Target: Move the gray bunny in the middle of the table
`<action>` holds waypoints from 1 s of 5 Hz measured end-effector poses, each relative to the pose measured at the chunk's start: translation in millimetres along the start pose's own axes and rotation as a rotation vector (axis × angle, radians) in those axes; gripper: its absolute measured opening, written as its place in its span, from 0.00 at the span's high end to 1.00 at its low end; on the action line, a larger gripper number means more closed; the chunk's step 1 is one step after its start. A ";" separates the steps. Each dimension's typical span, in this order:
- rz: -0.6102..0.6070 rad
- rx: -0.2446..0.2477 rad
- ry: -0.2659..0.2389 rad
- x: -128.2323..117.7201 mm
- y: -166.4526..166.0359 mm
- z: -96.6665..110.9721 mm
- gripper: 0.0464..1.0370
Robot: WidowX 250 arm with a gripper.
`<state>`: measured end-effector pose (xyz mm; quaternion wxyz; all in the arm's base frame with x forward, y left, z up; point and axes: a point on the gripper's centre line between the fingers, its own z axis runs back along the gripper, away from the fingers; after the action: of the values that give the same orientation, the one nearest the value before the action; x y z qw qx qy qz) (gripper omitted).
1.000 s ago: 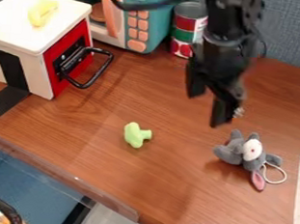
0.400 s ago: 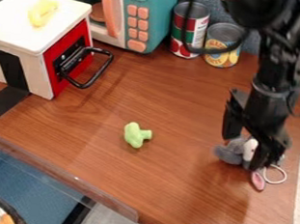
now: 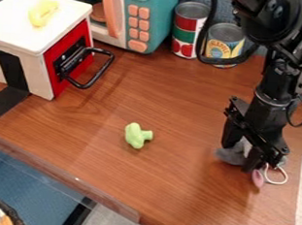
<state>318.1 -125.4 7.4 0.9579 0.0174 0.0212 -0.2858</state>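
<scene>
The gripper (image 3: 239, 158) is low over the right side of the wooden table (image 3: 174, 106), straddling the gray bunny. Its fingers stand apart, one on each side of the toy's body. The gray bunny (image 3: 228, 157) lies on the table, with gray plush showing at the left and a pink ear and white string loop at the lower right. The gripper hides much of its head and middle.
A green toy broccoli (image 3: 137, 136) lies left of the bunny. A red and white toy oven (image 3: 38, 33) with a black handle stands at the left; a teal microwave (image 3: 161, 18) and two cans (image 3: 225, 42) are at the back. White tape marks the right edge.
The gripper has moved right and down from above the table to around the bunny, lowering a little more since the later earlier frame. The bunny has hardly moved.
</scene>
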 end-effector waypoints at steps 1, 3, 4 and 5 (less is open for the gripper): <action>0.018 0.010 0.015 5.4 8.2 1.2 0.61; 0.166 0.119 -0.087 1.0 60.3 52.9 0.96; 0.291 0.141 -0.085 -16.0 92.1 56.2 0.99; 0.392 0.150 -0.046 -31.5 116.2 46.7 0.99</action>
<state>357.0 -13.2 58.1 0.9914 0.0861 -0.0256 -0.0952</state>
